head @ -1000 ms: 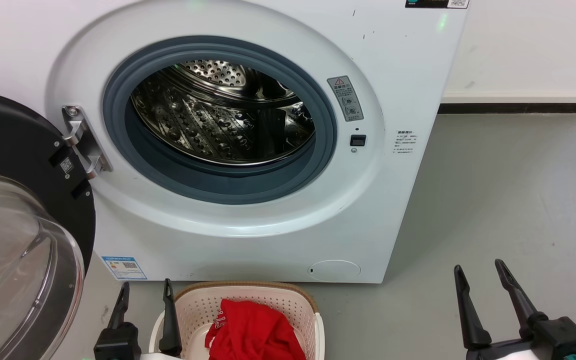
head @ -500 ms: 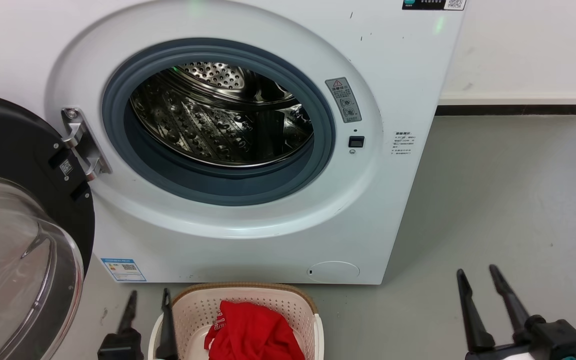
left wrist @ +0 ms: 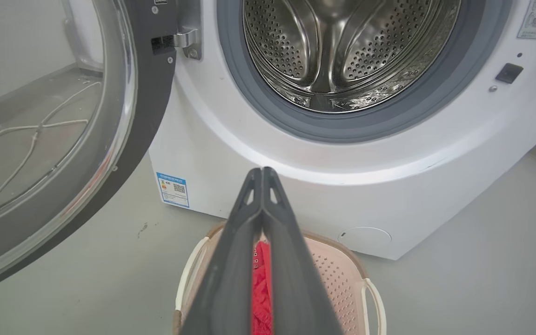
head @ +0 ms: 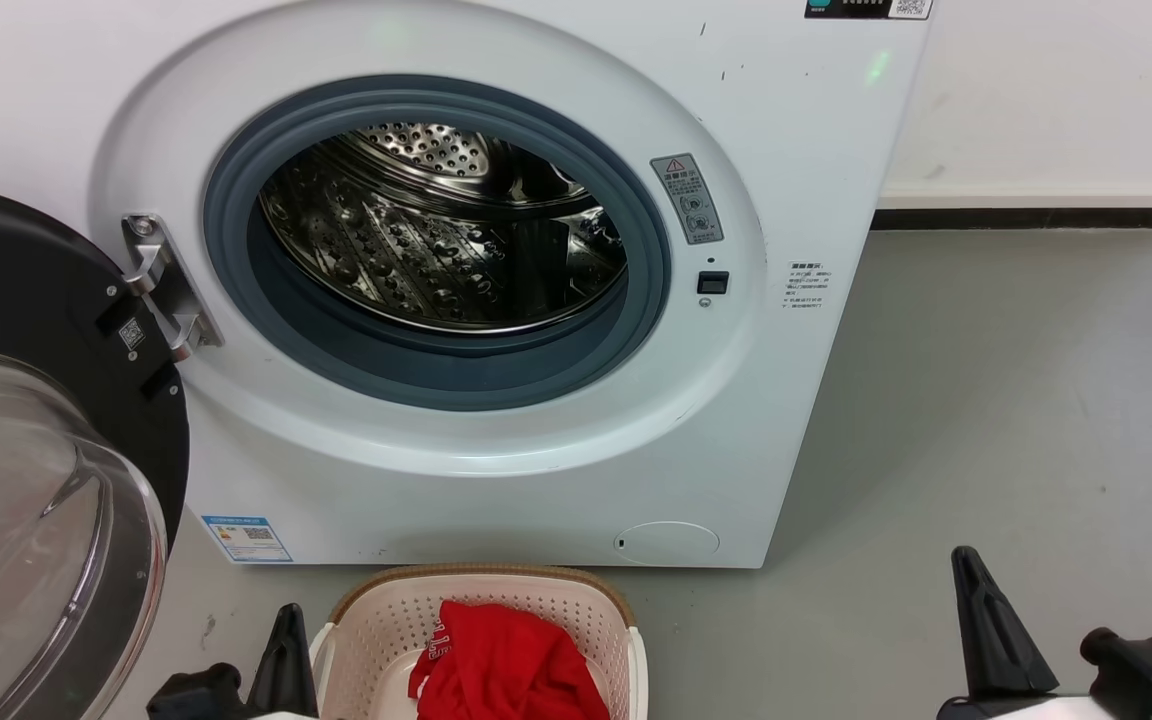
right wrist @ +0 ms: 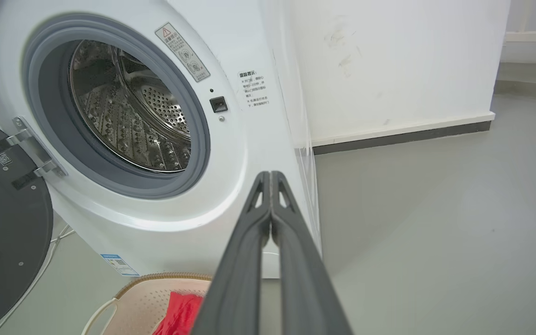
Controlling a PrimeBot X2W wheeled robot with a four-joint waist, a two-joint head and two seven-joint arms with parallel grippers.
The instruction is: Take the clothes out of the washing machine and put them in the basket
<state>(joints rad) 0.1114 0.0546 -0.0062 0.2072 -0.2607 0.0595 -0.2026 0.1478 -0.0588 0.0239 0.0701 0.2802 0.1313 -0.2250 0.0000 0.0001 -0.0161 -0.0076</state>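
head view: clothes (head: 506, 670) in basket (head: 386, 620); left gripper (left wrist: 262, 173), right gripper (right wrist: 271, 176) pinched closed, empty. garment hidden low in drum (head: 436, 250) might be missed.

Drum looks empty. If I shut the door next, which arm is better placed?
Left, probably: the left gripper sits beside the open door, while the right gripper is out past the far side of the washing machine.

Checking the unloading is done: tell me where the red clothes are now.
In the head view, the red clothes lie in the basket at bottom centre, on the floor before the washing machine.
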